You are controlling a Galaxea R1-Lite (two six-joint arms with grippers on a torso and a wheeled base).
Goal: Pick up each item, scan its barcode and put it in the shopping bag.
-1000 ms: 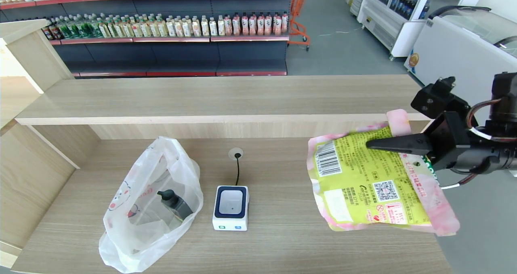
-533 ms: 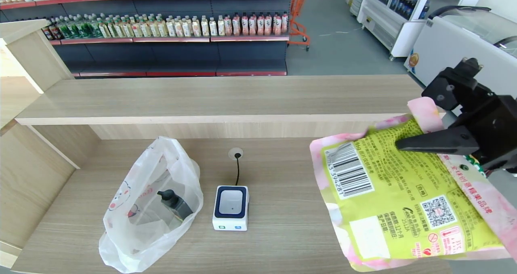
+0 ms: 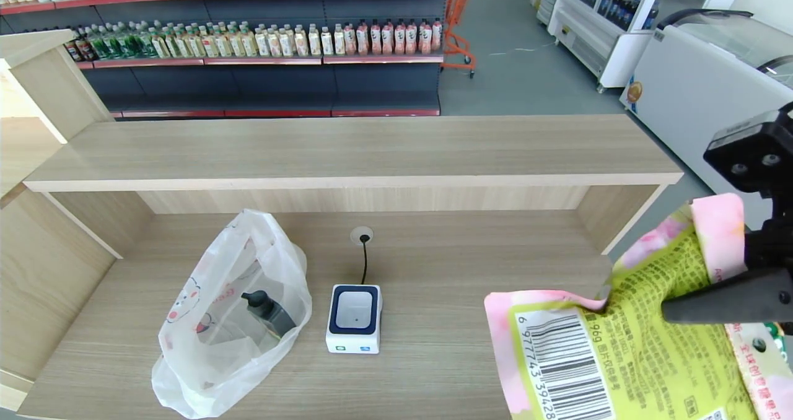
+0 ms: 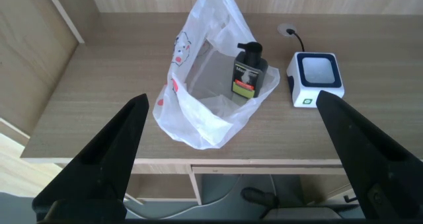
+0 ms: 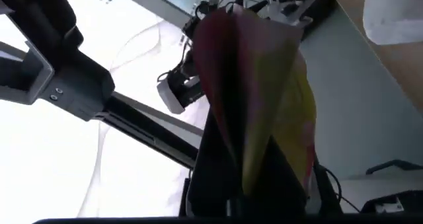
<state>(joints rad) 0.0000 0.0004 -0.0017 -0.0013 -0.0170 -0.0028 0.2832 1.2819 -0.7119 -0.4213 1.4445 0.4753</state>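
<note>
A green-yellow and pink pouch [image 3: 626, 364] hangs in the air at the counter's right front corner, its barcode [image 3: 567, 370] facing up. My right gripper [image 3: 672, 311] is shut on the pouch's upper part, and one black finger [image 3: 725, 305] lies across its printed face. In the right wrist view the pouch [image 5: 258, 105] is pinched between the jaws. The white plastic shopping bag [image 3: 217, 321] stands open on the counter's left with a dark pump bottle [image 3: 267, 311] inside. My left gripper [image 4: 231, 98] hovers open short of the bag [image 4: 198, 112], out in front of the counter's front edge.
A white and blue barcode scanner [image 3: 354, 318] sits mid-counter beside the bag, its cable [image 3: 364, 256] running back to a grommet. A raised wooden ledge [image 3: 347, 153] borders the back and a side panel [image 3: 56, 265] the left. Freezers [image 3: 700, 73] stand beyond the right end.
My right gripper has carried the pouch right and closer to the head camera, from over the counter's right end out to its front corner. The bag, scanner and bottle stayed put.
</note>
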